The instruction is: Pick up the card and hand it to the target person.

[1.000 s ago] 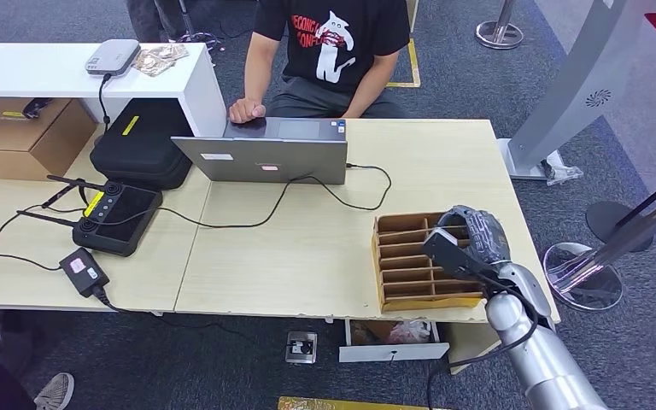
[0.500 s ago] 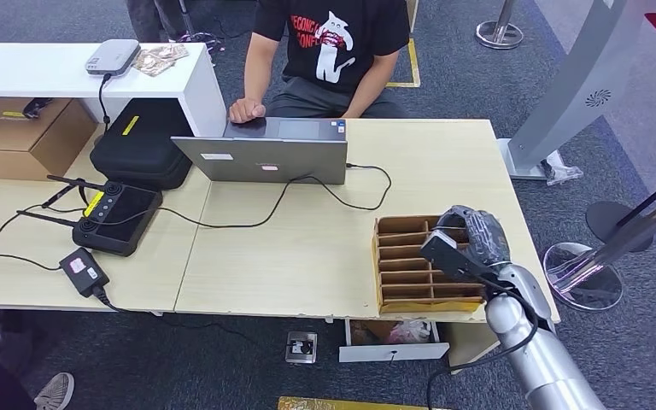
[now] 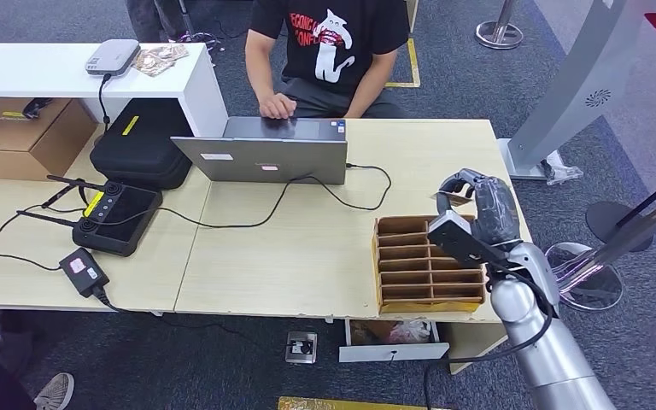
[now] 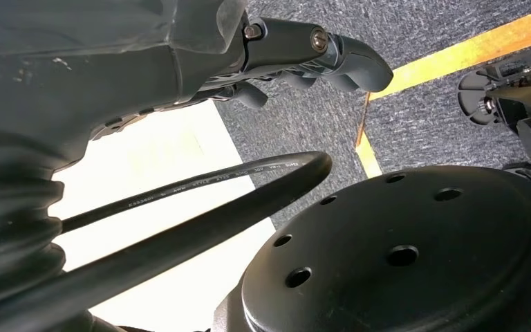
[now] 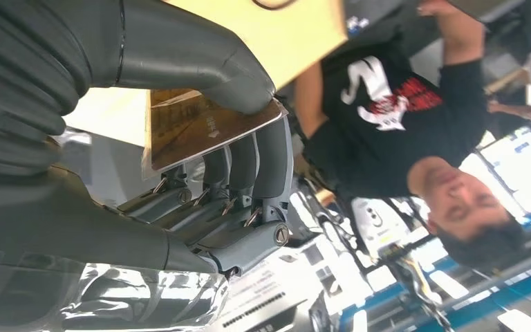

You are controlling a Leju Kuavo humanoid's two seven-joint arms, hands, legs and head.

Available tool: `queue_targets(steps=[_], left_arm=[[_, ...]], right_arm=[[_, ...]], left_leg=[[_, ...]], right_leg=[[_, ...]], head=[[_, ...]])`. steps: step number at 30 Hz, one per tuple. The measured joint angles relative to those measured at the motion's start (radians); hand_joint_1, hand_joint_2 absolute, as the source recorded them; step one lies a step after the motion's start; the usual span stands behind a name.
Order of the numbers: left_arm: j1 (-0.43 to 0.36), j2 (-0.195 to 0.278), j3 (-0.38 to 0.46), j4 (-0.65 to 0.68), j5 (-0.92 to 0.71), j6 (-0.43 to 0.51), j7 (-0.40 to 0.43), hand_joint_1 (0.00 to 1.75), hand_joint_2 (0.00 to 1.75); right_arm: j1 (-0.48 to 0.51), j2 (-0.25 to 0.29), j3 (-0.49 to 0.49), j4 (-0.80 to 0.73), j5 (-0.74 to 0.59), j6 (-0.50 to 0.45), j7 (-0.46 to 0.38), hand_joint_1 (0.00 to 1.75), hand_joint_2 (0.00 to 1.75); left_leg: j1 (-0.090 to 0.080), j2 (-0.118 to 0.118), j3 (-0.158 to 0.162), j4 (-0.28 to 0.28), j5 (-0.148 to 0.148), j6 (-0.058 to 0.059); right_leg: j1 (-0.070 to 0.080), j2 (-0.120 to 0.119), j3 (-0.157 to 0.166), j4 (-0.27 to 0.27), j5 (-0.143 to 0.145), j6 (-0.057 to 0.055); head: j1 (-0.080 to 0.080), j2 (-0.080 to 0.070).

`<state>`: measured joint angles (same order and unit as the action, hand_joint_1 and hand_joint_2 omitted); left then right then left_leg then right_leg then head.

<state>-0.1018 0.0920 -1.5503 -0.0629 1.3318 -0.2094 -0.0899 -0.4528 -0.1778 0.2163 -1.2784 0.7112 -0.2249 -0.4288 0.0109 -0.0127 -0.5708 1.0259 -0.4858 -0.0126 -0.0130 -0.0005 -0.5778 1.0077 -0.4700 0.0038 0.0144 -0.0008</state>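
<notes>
Right robot hand (image 3: 478,209) pinches the card (image 5: 200,128) between thumb and fingers, raised over the cardboard organizer (image 3: 427,265) near the worktop's (image 3: 325,248) right edge. Person (image 3: 333,51) sits beyond the far edge, forward-left; the right arm is nearer.

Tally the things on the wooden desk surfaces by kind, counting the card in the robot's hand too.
Laptop: 1
Slotted cardboard organiser: 1
Black controller: 1
Black carry case: 1
Power adapter: 1
Cardboard box: 1
Card, pinched by the right hand: 1
Total: 7
</notes>
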Motion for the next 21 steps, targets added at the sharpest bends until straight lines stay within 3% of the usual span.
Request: queue_targets(steps=[10,21], left_arm=[[-0.002,0.000,0.000,0.000,-0.021,0.000,-0.004,0.00,1.75],[-0.007,0.000,0.000,0.000,-0.028,-0.003,-0.004,0.00,1.75]], right_arm=[[-0.032,0.010,0.009,-0.084,-0.007,0.042,0.005,1.49,1.75],[-0.188,0.083,0.062,0.089,-0.029,0.065,0.025,1.43,1.75]], left_leg=[[0.000,0.000,0.000,0.000,0.000,0.000],[0.000,0.000,0.000,0.000,0.001,-0.002]], right_leg=[[0.000,0.000,0.000,0.000,0.000,0.000],[0.000,0.000,0.000,0.002,0.000,-0.001]], head=[[0.000,0.000],[0.000,0.000]])
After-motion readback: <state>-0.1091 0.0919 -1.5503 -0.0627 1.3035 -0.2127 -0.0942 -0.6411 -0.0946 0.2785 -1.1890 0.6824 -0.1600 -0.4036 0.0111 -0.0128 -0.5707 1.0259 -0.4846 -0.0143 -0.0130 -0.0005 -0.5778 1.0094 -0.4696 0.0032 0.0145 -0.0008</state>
